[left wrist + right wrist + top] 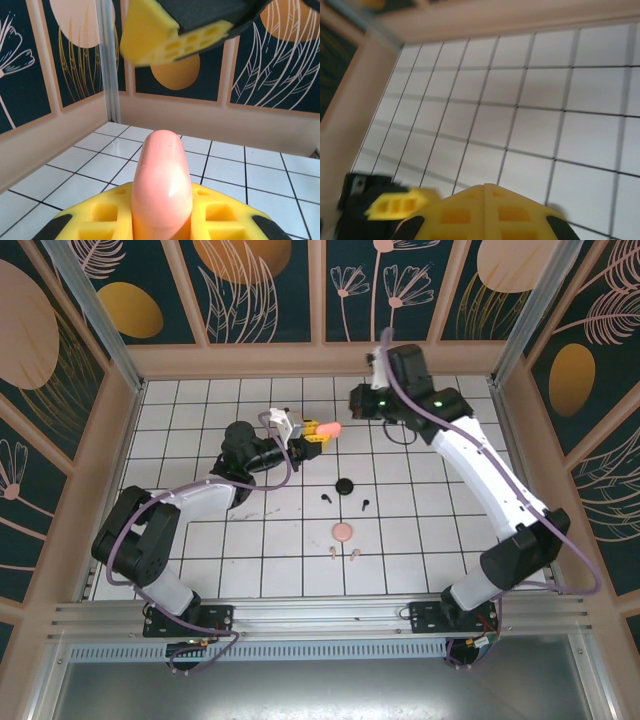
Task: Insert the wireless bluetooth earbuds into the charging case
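My left gripper (314,430) is shut on a pale pink rounded charging case (329,428), holding it above the tiles at the middle back. In the left wrist view the case (162,160) stands up between the yellow fingers (107,210). My right gripper (354,402) hovers just right of it, shut and holding nothing (487,197). Two black earbuds (326,497) (364,504) lie on the tiles at mid table. Two pale pink earbuds (332,552) (354,555) lie nearer the front.
A round black case (345,486) sits by the black earbuds, and a round pink case (343,532) lies just behind the pink ones. Beige walls (320,360) ring the white tiled floor. The right gripper's yellow fingers (170,35) hang over the held case in the left wrist view.
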`<action>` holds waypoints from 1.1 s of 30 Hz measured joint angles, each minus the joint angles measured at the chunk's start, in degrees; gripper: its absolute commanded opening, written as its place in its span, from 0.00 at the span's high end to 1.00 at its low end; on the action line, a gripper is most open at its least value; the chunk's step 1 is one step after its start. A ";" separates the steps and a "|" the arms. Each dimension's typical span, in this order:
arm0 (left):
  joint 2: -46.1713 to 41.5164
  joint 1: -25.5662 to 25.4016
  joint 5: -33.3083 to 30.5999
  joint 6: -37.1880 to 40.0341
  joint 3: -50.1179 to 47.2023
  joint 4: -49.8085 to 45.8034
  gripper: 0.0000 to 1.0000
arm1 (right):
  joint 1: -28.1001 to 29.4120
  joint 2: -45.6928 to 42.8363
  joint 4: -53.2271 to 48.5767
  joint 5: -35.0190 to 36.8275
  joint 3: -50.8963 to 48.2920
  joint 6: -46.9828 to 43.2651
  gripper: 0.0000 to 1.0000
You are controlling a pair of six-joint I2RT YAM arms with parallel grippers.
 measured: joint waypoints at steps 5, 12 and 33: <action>6.16 0.26 -3.15 -6.16 1.25 -1.22 1.00 | -5.35 -4.66 7.76 1.57 -12.76 5.27 1.00; 17.99 3.91 -5.62 -16.22 5.86 -9.29 1.00 | -5.18 -5.11 12.33 1.53 -26.75 9.22 0.98; 31.06 9.27 0.22 -22.71 19.89 -28.39 0.40 | 1.16 -5.01 17.70 3.78 -32.83 13.31 0.43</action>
